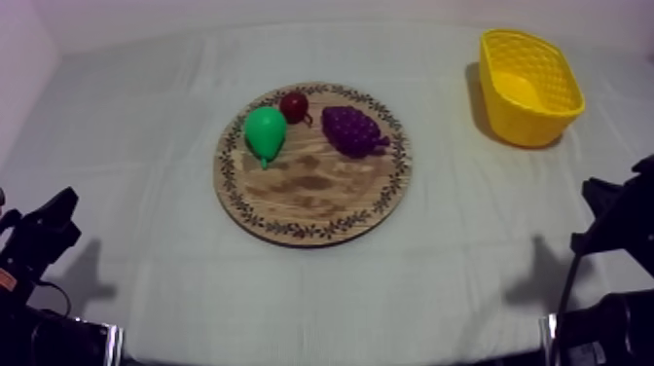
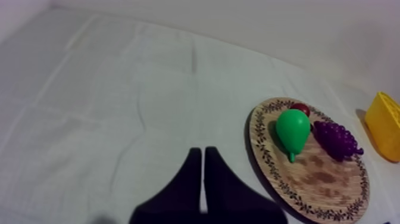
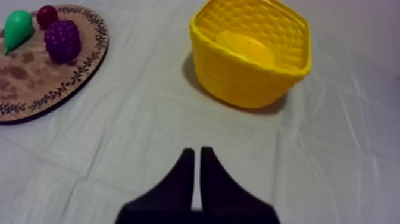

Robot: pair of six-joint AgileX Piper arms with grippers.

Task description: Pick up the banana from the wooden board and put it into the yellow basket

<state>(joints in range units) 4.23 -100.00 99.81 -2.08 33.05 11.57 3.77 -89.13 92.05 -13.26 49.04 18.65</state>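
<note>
Two robot arms are sitting low at the near edge of a table covered with a grey-white cloth (image 1: 136,127), one at each side, both well apart from the objects. The left gripper (image 2: 200,156) is pointing out over bare cloth, its two black fingers lying pressed together into a narrow wedge with nothing between them. The right gripper (image 3: 194,155) is doing the same on its side, with its fingers pressed together, gripping nothing, and aiming at the cloth in front of the yellow basket (image 1: 533,131).

The banana (image 3: 245,47) is lying inside the yellow basket, showing as a smooth yellow curve against the woven inner wall. The basket is standing upright at the far right of the table, well apart from the wooden board (image 1: 311,200).

The round wooden board, with its patterned rim, is lying flat near the middle of the table. Three toy fruits are sitting on its far half. A green pear (image 1: 265,131) is lying on its side at the left, its narrow end pointing toward the near edge. A small red fruit (image 1: 294,105) is sitting just beside it, close to the far rim, between the pear and a purple bunch of grapes (image 1: 352,129) that is lying at the right. The near half of the board is showing bare wood with darker patches.
</note>
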